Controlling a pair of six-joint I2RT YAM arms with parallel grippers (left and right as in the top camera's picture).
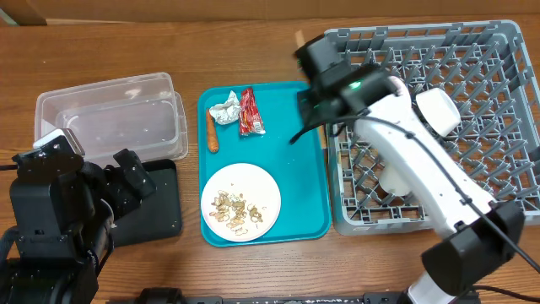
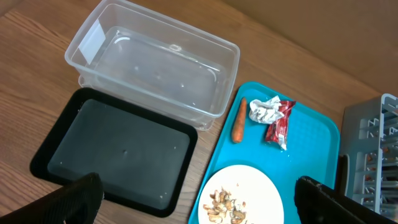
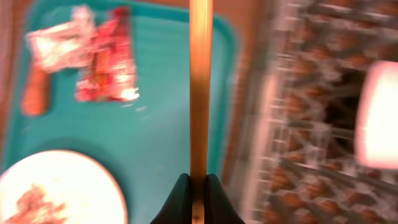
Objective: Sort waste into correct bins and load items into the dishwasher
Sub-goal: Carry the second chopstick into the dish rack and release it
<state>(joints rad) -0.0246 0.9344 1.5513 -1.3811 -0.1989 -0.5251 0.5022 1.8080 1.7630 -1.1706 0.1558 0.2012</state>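
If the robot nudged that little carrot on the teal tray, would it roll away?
Probably stiff: the carrot lies straight on the teal tray. Its rounded, tapered shape suggests it could roll sideways in a curve if pushed. It looks small, so likely light.

We see the right gripper (image 3: 198,188) clamped on the chopsticks (image 3: 200,87), seemingly one blurred strip, running up-frame betw. teal tray (image 3: 161,134) & grey rack (image 3: 292,143).

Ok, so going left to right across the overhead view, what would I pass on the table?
clear tub → carrot → foil ball → red wrapper → grey dish rack
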